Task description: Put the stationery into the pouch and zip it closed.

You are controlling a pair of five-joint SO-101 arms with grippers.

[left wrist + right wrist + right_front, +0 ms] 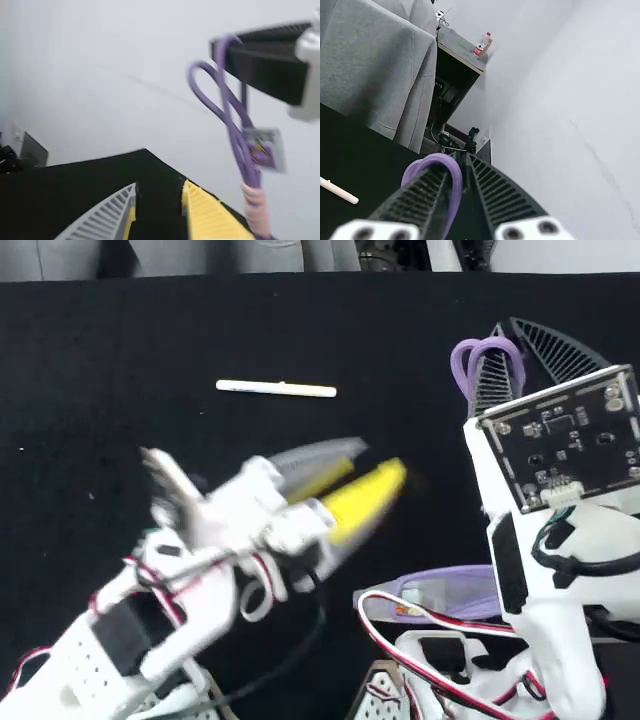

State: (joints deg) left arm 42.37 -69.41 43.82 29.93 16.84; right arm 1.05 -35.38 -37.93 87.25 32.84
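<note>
The left claw (378, 460) (160, 185) stands part open, its grey and yellow fingers spread with nothing between them. It hangs over the middle of the table (100, 360) and points right, toward the right arm. Bare black table lies open to the far side and to the left of it, out to the far edge.

The right claw (503, 340) (465, 160) is raised at the far right, its black fingers pinched on the purple loop (465, 360) (220, 95) (427, 165). The loop bulges out on the left side of the fingers. In the left wrist view it runs down from the claw, with a small tag (262, 150) on it.

The pouch (450, 592), purple, shows at the near right, partly hidden behind the right arm's body; whether it rests on the table I cannot tell. It sits just right of the left arm, so room between the two arms is tight there.

The pen (277, 389) (337, 191), white, lies flat on the table, far and left of the left claw, well apart from both claws and from the pouch, with open table all around it.

Beyond the far edge stand a grey seat (370, 75) and a dark shelf with a bottle (481, 44).
</note>
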